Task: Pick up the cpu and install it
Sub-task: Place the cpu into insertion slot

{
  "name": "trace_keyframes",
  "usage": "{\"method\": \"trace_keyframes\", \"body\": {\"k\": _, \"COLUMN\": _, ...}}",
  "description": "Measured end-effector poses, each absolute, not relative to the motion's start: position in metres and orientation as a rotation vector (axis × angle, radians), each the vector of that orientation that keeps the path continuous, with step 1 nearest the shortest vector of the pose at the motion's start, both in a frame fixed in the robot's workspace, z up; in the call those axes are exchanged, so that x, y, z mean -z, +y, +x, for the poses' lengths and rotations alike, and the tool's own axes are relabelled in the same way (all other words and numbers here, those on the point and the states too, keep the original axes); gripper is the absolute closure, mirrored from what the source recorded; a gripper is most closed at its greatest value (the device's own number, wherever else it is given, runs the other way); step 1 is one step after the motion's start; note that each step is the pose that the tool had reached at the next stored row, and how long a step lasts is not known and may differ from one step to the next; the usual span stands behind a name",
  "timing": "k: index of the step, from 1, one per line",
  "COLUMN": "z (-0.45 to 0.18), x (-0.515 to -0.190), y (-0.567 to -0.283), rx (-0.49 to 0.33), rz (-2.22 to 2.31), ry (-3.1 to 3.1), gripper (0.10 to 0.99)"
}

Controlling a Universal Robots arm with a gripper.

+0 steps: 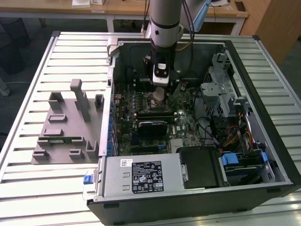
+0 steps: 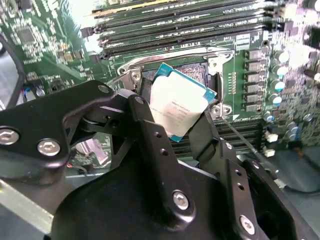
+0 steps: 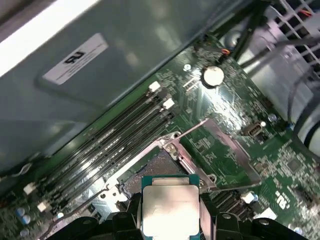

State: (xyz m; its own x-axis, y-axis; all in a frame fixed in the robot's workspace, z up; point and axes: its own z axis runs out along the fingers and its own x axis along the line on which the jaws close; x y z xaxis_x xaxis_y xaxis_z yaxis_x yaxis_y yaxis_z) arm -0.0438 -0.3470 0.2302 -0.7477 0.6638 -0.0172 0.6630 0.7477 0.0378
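The cpu [image 2: 176, 107] [image 3: 169, 207] is a flat square chip with a pale silver top and a thin teal rim. My gripper [image 2: 172, 117] [image 3: 170, 220] is shut on it, one black finger on each side. The chip hangs just above the open socket [image 3: 155, 170] [image 2: 200, 70] on the green motherboard, whose metal load frame [image 3: 220, 150] is swung up. In the exterior view the gripper [image 1: 160, 94] reaches down into the open computer case [image 1: 282, 155], over the middle of the motherboard [image 1: 183, 113].
Several memory slots [image 3: 100, 150] [image 2: 175, 25] run beside the socket. A black expansion card is plugged into the board toward the power supply [image 1: 141, 176]. Drive cages and cables [image 1: 225, 103] fill the exterior view's right. A grey parts fixture [image 1: 66, 132] stands on the slatted table.
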Motion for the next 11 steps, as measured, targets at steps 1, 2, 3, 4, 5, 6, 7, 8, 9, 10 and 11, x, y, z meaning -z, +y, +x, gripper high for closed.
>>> {"method": "trace_keyframes", "body": {"k": 1, "z": -0.0438, "x": -0.2302, "y": -0.3470, "rx": -0.045, "rz": 1.129, "ry": 2.900, "gripper": 0.545}}
{"method": "trace_keyframes", "body": {"k": 2, "z": -0.0438, "x": -0.2302, "y": -0.3470, "rx": -0.045, "rz": 1.153, "ry": 2.890, "gripper": 0.545}}
{"method": "trace_keyframes", "body": {"k": 3, "z": -0.0438, "x": -0.2302, "y": -0.3470, "rx": -0.044, "rz": 1.177, "ry": 2.880, "gripper": 0.545}}
{"method": "trace_keyframes", "body": {"k": 4, "z": -0.0438, "x": -0.2302, "y": -0.3470, "rx": -0.044, "rz": 1.202, "ry": 2.869, "gripper": 0.545}}
{"method": "trace_keyframes", "body": {"k": 5, "z": -0.0438, "x": -0.2302, "y": -0.3470, "rx": -0.044, "rz": 1.226, "ry": 2.859, "gripper": 0.545}}
{"method": "trace_keyframes", "body": {"k": 6, "z": -0.0438, "x": -0.2302, "y": -0.3470, "rx": -0.043, "rz": 1.250, "ry": 2.848, "gripper": 0.545}}
{"method": "trace_keyframes", "body": {"k": 7, "z": -0.0438, "x": -0.2301, "y": -0.3470, "rx": -0.043, "rz": 1.277, "ry": 2.836, "gripper": 0.545}}
{"method": "trace_keyframes", "body": {"k": 8, "z": -0.0438, "x": -0.2301, "y": -0.3470, "rx": -0.042, "rz": 1.301, "ry": 2.825, "gripper": 0.545}}
{"method": "trace_keyframes", "body": {"k": 9, "z": -0.0438, "x": -0.2301, "y": -0.3470, "rx": -0.042, "rz": 1.326, "ry": 2.813, "gripper": 0.545}}
{"method": "trace_keyframes", "body": {"k": 10, "z": -0.0438, "x": -0.2301, "y": -0.3470, "rx": -0.041, "rz": 1.350, "ry": 2.801, "gripper": 0.545}}
{"method": "trace_keyframes", "body": {"k": 11, "z": -0.0438, "x": -0.2300, "y": -0.3470, "rx": -0.041, "rz": 1.375, "ry": 2.789, "gripper": 0.545}}
